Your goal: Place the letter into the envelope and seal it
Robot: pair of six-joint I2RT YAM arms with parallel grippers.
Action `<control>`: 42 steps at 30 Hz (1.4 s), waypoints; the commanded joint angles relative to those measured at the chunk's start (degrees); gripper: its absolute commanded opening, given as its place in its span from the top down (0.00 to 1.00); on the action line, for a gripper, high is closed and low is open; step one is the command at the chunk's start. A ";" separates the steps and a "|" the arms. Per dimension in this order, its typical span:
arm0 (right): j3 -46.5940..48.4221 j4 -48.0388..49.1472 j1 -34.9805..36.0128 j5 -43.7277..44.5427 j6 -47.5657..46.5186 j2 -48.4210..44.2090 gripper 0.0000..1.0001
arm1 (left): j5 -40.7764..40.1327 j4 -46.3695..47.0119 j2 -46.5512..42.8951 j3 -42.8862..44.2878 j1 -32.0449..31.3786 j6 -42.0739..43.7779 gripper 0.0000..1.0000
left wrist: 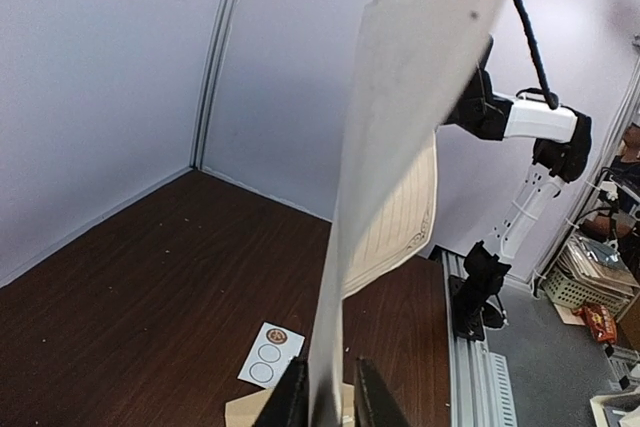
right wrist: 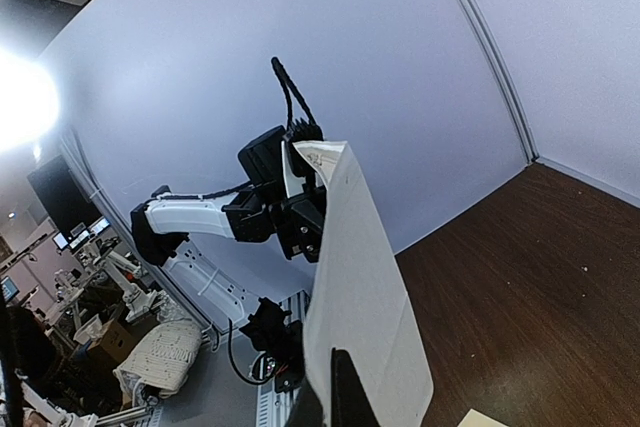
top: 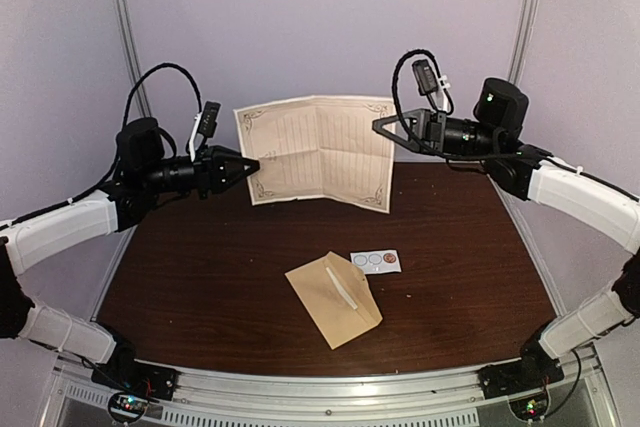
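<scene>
From above, the letter (top: 318, 152) hung upright in the air over the back of the surface (top: 200, 277). The left gripper (top: 248, 164) was at its left edge and the right gripper (top: 385, 127) at its upper right corner. The envelope (top: 333, 299) lay flat near the front, well apart from both.

In the left wrist view the sheet ran edge-on between narrow fingers (left wrist: 293, 399); whether they were pressing it I could not tell.

In the right wrist view the right gripper was clamped on the sheet.

If the left gripper closed short of the edge, or the arms drew apart, the sheet could slip, swing from one corner, or tear.
</scene>
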 commanded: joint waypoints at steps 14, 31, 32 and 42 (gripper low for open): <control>0.98 0.50 10.67 16.75 -4.27 4.34 0.54 | -4.07 0.60 2.02 -0.30 -0.01 -0.39 1.00; 11.16 8.80 19.13 21.07 -2.54 17.18 0.14 | -0.04 1.72 3.77 -1.08 -0.10 -1.56 1.00; 10.79 8.67 19.11 21.57 -3.02 16.50 0.13 | 0.08 1.76 3.66 -1.02 -0.10 -1.52 1.00; 3.54 1.31 17.49 30.48 -11.10 4.98 0.06 | 1.55 2.26 1.14 -0.97 -0.10 -0.51 1.00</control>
